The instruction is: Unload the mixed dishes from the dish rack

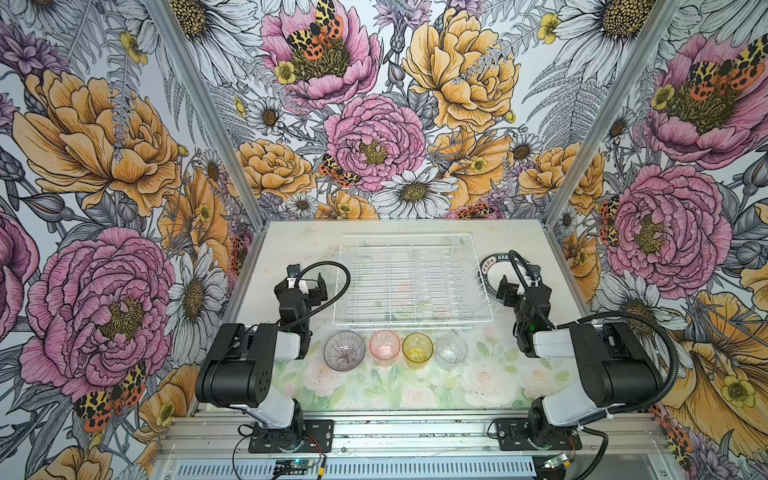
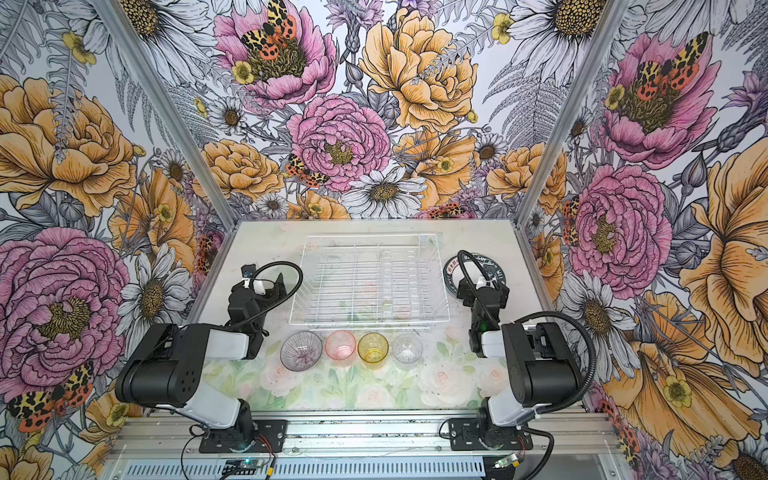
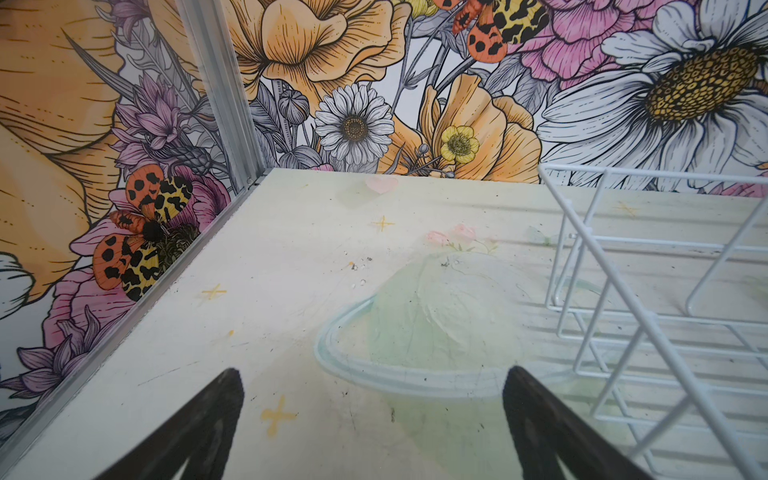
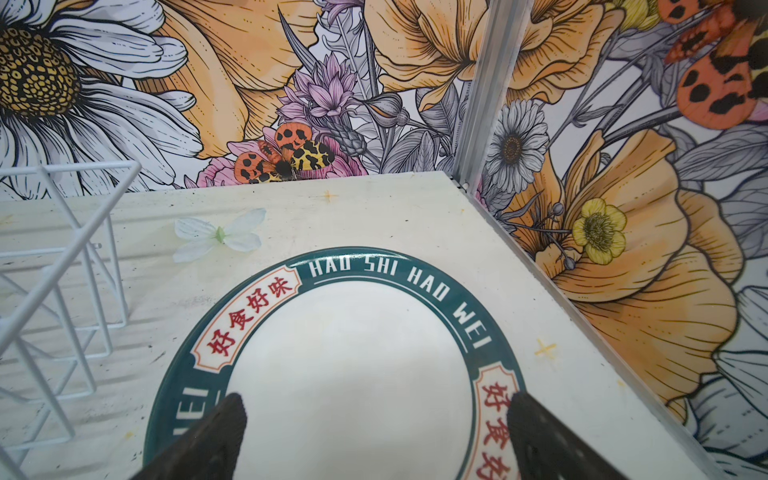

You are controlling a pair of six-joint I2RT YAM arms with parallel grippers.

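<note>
Left gripper [image 3: 372,374] at centre-left of both top views, jaws wide, nothing between, over bare table [image 1: 291,245]. Lower centre: row running left to right, all mouths up: grey-striped bowl [image 1: 344,351], pink tumbler [image 1: 385,345], yellow tumbler [image 1: 417,347], clear tumbler [image 1: 451,349]. Just above row, dish rack [image 1: 390,286], long axis across frame, prongs upright. Just beside its right end, plate [image 4: 353,353] flat, face up, green lettered rim. Right gripper [image 4: 374,395] over plate, jaws wide, gripping nothing.
</note>
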